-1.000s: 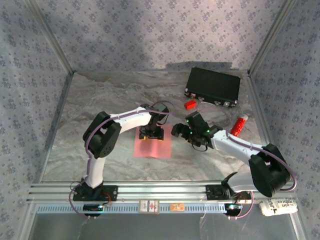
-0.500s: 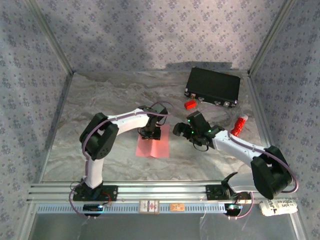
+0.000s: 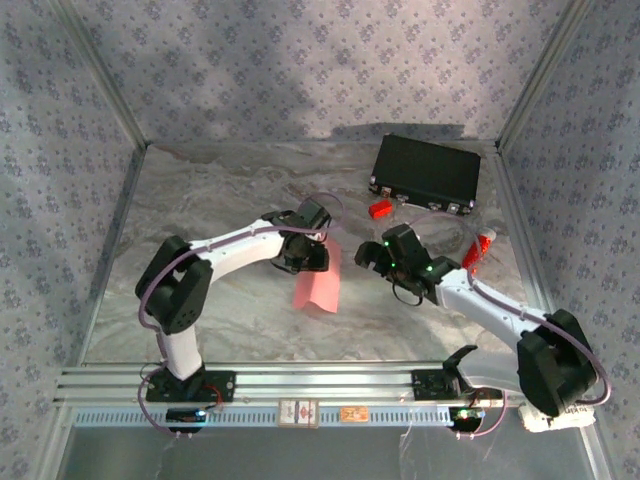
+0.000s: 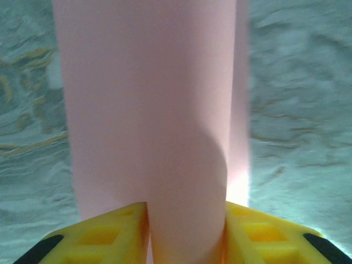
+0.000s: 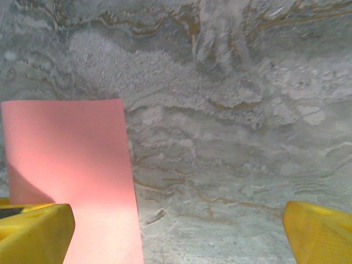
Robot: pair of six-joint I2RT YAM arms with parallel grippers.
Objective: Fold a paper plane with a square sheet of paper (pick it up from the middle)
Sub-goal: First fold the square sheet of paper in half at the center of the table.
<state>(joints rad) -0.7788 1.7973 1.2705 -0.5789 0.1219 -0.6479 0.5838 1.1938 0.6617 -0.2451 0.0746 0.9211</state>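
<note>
The square sheet of paper (image 3: 318,285) is salmon pink and hangs lifted off the marble table, bent into a narrow drooping strip. My left gripper (image 3: 312,256) is shut on its middle. In the left wrist view the paper (image 4: 154,110) bulges up between my yellow fingers (image 4: 110,234). My right gripper (image 3: 366,256) hovers just right of the sheet, open, with nothing between its fingers. In the right wrist view the paper (image 5: 71,170) shows at the left, beside my left yellow finger (image 5: 33,234).
A black case (image 3: 426,172) lies at the back right of the table (image 3: 220,190). A small red block (image 3: 379,209) sits in front of it. A red-and-white tube (image 3: 478,250) lies behind my right arm.
The left gripper has lifted the paper off the table and carried it slightly right; the sheet went from lying flat to hanging bent. The right gripper shifted a little right.
</note>
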